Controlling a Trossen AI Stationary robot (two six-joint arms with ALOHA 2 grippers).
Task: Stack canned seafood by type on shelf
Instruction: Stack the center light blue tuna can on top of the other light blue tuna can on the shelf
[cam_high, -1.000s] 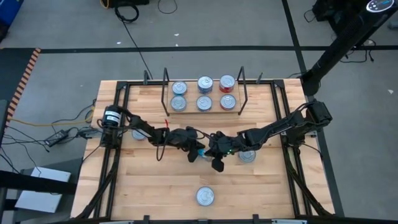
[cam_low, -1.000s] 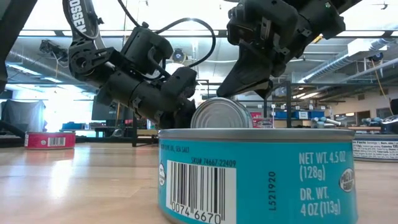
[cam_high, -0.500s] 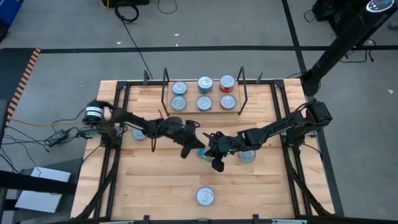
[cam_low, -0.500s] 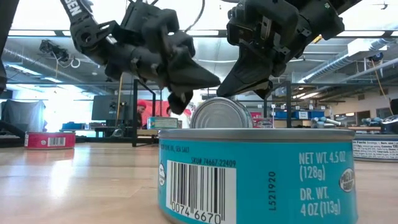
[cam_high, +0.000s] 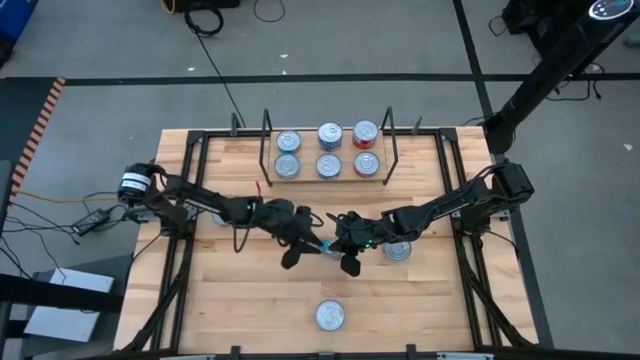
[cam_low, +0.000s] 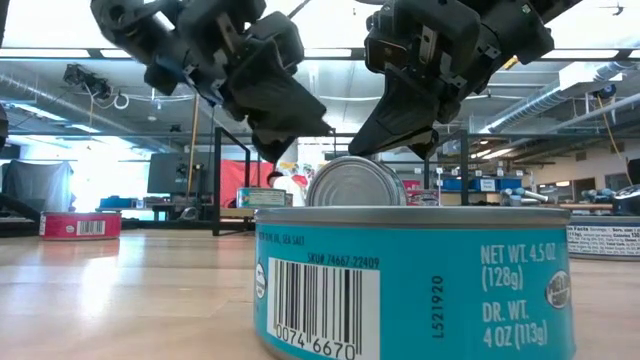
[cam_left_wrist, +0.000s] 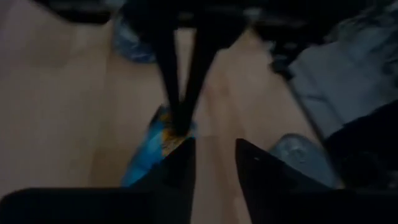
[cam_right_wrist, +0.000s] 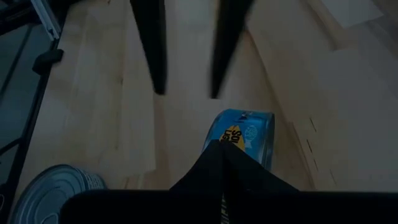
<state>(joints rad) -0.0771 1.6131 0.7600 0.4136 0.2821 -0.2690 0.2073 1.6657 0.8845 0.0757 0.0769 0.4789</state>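
A blue-labelled tin (cam_high: 323, 246) stands tilted on its rim at mid-table, its silver lid (cam_low: 355, 185) turned toward the near edge. My right gripper (cam_right_wrist: 222, 148) is shut, its tips on this tin. My left gripper (cam_left_wrist: 214, 149) hangs open just left of the tin and above it, touching nothing; its fingers (cam_right_wrist: 155, 56) show apart in the right wrist view. The shelf (cam_high: 300, 178) at the far side carries several tins in two rows, the red-labelled ones (cam_high: 366, 133) at its right end. My right gripper rests its shut fingertips on the tilted tin's upper edge (cam_right_wrist: 239, 127), coming slanting down from the table's right. Whether the rim lies between the tips, I cannot tell. The tin stays on its lower rim on the table, leaning.
Loose tins lie under the right arm (cam_high: 398, 250), under the left arm (cam_high: 222, 215) and near the front edge (cam_high: 330, 316), the last filling the low view (cam_low: 415, 285). A red tin (cam_low: 80, 225) sits far left. Black frame rails (cam_high: 190, 200) run along both sides.
My left gripper has risen from beside the tilted tin, drawn back a little toward the table's left and near edge, rolled, and opened. The tin has stayed tilted under my right gripper.
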